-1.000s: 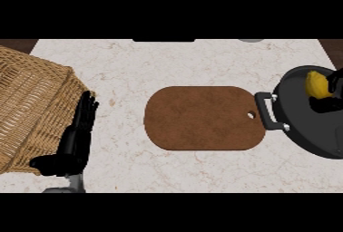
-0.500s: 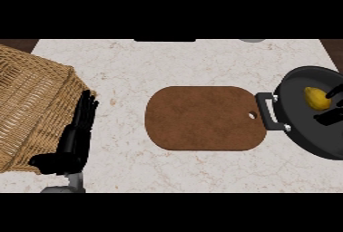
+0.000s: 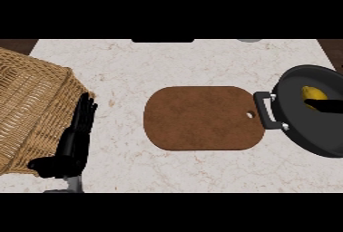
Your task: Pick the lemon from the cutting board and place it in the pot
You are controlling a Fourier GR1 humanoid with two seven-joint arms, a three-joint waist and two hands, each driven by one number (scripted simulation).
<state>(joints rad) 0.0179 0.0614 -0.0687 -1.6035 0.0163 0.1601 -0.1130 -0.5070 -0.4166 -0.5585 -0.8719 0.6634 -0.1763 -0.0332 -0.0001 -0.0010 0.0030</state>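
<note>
Lemon (image 3: 312, 93) sits in the pot (image 3: 295, 131) at the right, board (image 3: 201, 118) bare, job looks done; my left hand (image 3: 75, 136) rests open-fingered, right fingers I cannot tell.

Open counter (image 3: 174, 59) across frame's upper centre. Wicker basket (image 3: 30, 104) blocks the left edge; pot (image 3: 315, 115) blocks the right. Flat cutting board (image 3: 201, 118) sits between, bare.
</note>
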